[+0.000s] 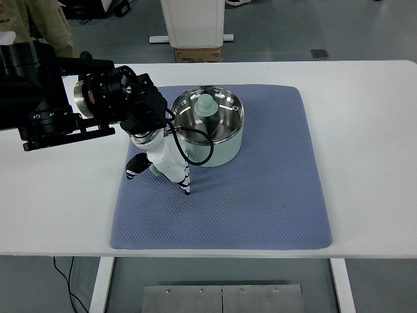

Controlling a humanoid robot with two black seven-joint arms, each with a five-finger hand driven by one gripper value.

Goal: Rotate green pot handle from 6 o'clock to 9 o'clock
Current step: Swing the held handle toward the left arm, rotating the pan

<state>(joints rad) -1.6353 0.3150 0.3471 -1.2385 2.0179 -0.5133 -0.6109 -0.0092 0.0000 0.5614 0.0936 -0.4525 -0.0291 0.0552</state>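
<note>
Left hand (163, 160) beside round glass-lidded green pot (218, 147) on woven mat (260, 195).

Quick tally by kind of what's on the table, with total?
Pot: 1
Lid: 1
Mat: 1
Robot hand, the left hand: 1
Total: 4

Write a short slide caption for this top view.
Robot's left hand reaches beside a pale green lidded pot on a blue quilted mat.
</note>
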